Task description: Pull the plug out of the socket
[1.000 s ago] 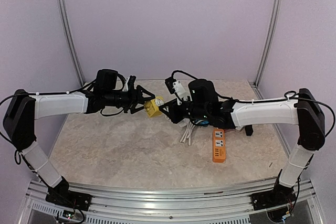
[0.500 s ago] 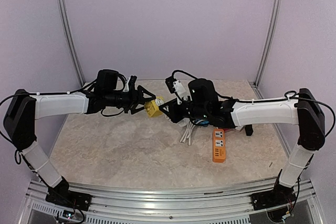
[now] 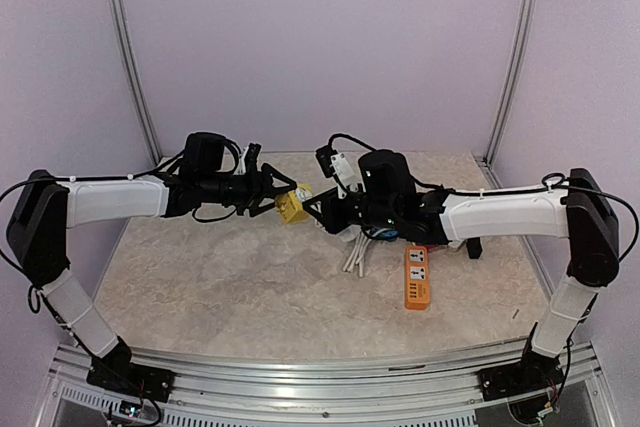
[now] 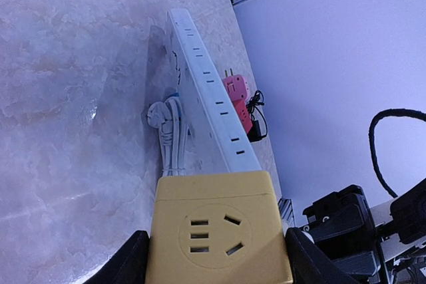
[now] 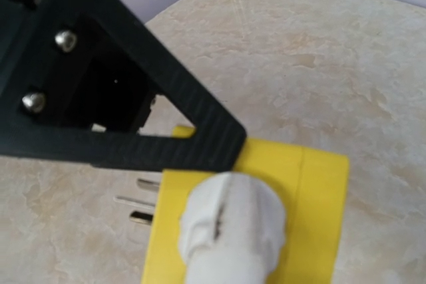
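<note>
The yellow cube socket (image 3: 292, 208) hangs above the table between both arms. My left gripper (image 3: 278, 198) is shut on it, and its black fingers (image 4: 130, 261) press the cube's two sides (image 4: 216, 231). One face shows empty slots in the left wrist view. A white plug (image 5: 229, 231) sits against another yellow face (image 5: 313, 187), its pins hidden. My right gripper (image 3: 318, 210) is shut on this plug from the right; its own fingers do not show in the right wrist view. Metal prongs (image 5: 136, 199) stick out of the cube's side.
A long white power strip (image 4: 213, 108) lies behind the cube with a pink adapter (image 4: 238, 98) and a bundled white cable (image 4: 170, 138). An orange power strip (image 3: 417, 277) lies right of centre. The left gripper's black finger (image 5: 166, 131) crosses the right wrist view.
</note>
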Robot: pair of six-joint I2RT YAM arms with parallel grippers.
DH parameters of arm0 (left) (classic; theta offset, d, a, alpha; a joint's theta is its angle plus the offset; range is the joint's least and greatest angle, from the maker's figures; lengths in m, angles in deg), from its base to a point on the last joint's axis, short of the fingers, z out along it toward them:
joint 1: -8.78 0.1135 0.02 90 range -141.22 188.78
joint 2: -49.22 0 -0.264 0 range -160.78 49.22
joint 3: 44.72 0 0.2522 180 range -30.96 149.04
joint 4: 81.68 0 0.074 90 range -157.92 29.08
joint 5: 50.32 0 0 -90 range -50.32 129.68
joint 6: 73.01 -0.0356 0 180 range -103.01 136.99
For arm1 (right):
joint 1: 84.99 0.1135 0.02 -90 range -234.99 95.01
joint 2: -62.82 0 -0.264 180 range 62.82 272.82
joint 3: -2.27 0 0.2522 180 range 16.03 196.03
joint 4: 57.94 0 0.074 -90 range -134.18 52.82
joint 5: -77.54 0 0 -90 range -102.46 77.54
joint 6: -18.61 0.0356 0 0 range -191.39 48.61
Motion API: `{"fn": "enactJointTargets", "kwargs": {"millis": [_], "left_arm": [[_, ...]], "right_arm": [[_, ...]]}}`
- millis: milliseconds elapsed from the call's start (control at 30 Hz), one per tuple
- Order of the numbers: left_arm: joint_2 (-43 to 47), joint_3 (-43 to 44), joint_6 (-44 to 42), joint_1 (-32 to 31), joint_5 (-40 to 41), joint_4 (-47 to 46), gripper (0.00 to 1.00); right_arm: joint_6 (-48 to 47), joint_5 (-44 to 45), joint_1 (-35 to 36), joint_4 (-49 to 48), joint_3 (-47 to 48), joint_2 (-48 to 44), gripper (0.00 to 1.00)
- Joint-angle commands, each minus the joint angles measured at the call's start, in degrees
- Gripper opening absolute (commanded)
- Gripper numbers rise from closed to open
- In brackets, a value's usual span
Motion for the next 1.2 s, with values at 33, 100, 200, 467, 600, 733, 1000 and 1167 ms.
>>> {"fn": "enactJointTargets", "kwargs": {"millis": [33,100,200,467,600,733,1000,1167], "left_arm": [[1.34,-1.16,-3.66,-1.12,-1.88,-2.20,0.36],[1.91,-1.52,-4.20,-1.12,-1.76,-2.31,0.34],[2.17,-1.81,-4.57,-1.12,-1.81,-2.31,0.33],[2.83,-2.55,-4.93,-1.20,-1.12,-2.40,0.32],[2.77,-2.48,-4.32,-1.08,-0.72,-2.04,0.31],[2.42,-3.26,-1.71,-0.14,-1.70,-3.35,0.30],[1.62,-5.10,1.58,1.37,-3.66,-6.98,0.29],[1.27,-5.73,2.38,1.75,-4.42,-8.25,0.29]], "right_arm": [[5.70,-4.37,-0.96,-7.67,-0.90,-2.50,0.00],[7.80,-6.58,-1.87,-9.90,-2.05,-2.74,0.00],[11.09,-9.62,-3.11,-13.45,-3.64,-2.93,0.00],[13.84,-12.66,-4.93,-17.79,-5.56,-2.77,0.00],[11.67,-11.25,-4.15,-16.62,-5.20,-2.45,0.00],[4.08,-4.75,-1.32,-10.05,-2.79,-2.02,0.00],[-4.14,5.91,3.41,-4.35,0.72,-1.60,0.00],[-4.13,8.04,4.03,-2.64,1.29,-1.42,0.00]]}}
